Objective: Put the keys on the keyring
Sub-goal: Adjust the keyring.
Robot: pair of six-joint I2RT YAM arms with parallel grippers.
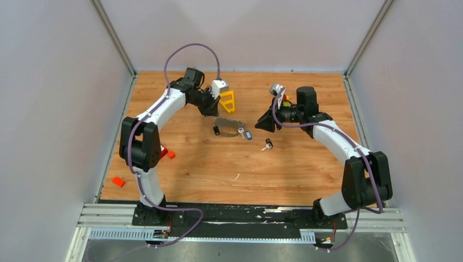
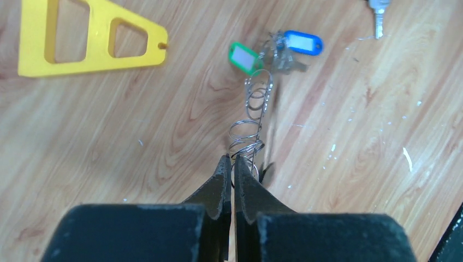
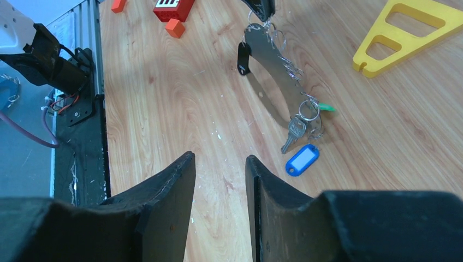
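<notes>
As the overhead view has it, the large silver-grey metal keyring (image 1: 228, 123) sits mid-surface, nearer the far edge than the near one. The black left gripper (image 1: 210, 111) is at the keyring's left end and the small thin metal keys (image 1: 242, 130) are bunched at its right end. A single key with a black tag (image 1: 268, 144) lies apart from the bunch, toward the right edge. The black right gripper (image 1: 267, 123) hovers just right of the bunch, and a yellow plastic triangle frame (image 1: 227, 101) lies beyond the keyring toward the far edge. In the left wrist view the claw is pressed tight, its tips pinching the keyring's near end. Small wire rings run along the keyring to a green plastic tag (image 2: 243, 57) and a blue plastic tag (image 2: 303, 42) at the far end. In the right wrist view that claw stands partly apart over bare wood with nothing between its fingers (the keys lie ahead of it). A black plastic tag (image 3: 243, 57) hangs at the keyring's side, and a red toy block (image 3: 173, 8) sits toward the left edge.
</notes>
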